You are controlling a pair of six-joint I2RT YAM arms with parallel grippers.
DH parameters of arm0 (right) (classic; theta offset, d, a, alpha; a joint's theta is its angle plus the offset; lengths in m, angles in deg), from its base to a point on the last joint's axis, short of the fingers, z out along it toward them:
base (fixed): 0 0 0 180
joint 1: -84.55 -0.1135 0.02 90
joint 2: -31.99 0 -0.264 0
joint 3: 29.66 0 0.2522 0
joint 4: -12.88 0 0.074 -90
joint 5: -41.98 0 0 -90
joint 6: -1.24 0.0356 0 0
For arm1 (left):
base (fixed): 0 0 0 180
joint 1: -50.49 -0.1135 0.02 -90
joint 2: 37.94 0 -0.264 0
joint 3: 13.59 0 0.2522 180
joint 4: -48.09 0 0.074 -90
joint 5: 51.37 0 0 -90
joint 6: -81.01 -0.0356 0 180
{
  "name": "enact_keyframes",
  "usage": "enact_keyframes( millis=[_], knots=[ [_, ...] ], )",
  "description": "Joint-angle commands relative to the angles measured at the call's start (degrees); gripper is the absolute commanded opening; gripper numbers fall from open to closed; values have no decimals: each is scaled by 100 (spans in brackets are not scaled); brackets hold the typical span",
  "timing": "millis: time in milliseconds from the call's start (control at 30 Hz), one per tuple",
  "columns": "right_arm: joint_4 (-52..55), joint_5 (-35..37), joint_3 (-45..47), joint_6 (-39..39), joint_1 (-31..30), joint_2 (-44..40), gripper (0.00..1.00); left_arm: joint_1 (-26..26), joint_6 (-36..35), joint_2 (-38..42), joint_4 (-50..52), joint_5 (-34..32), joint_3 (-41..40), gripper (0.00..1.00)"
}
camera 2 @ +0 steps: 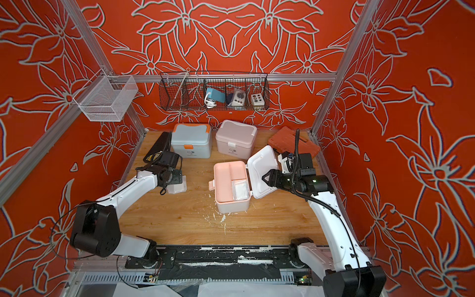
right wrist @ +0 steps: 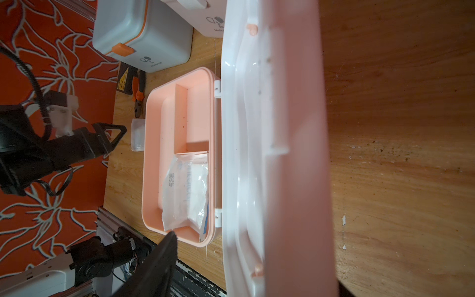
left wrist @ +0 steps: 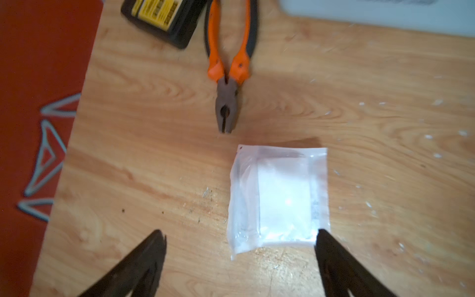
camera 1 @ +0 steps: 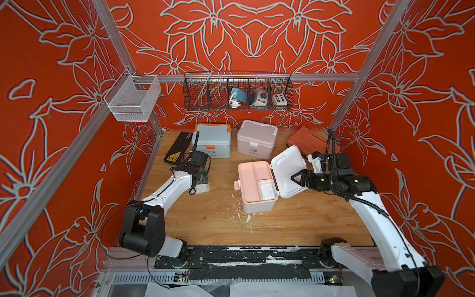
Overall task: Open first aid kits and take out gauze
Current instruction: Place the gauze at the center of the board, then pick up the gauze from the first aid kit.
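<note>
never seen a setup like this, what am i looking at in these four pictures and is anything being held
It is a robot with two arms at a wooden table. Two pictures look down on the whole scene from above. The other two come from a camera on each wrist.

Three first aid boxes stand on the table: a blue-grey kit and a pale pink kit, both closed, and a peach kit, open, with gauze inside. There are also pliers, a black case and an orange-red case.

The left tool is open over a gauze packet that lies free on the table. The right tool has the open lid between its jaws. I cannot tell whether it pinches it.
</note>
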Motion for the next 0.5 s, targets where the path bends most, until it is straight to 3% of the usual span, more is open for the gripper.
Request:
enact_keyframes(
  millis=[0, 167, 300, 467],
  knots=[
    [-156, -28, 102, 61, 26, -98, 71, -28, 46, 545, 25, 1070, 403, 98],
    [-201, 192, 72, 69, 26, -167, 80, 196, 595, 1029, -25, 2577, 687, 98],
    [-262, 309, 75, 104, 25, -161, 84, 1206, 963, 1095, -42, 2399, 971, 98],
    [-213, 363, 60, 62, 34, -143, 85, 2254, 1253, 699, 180, 2048, 1435, 86]
  ],
)
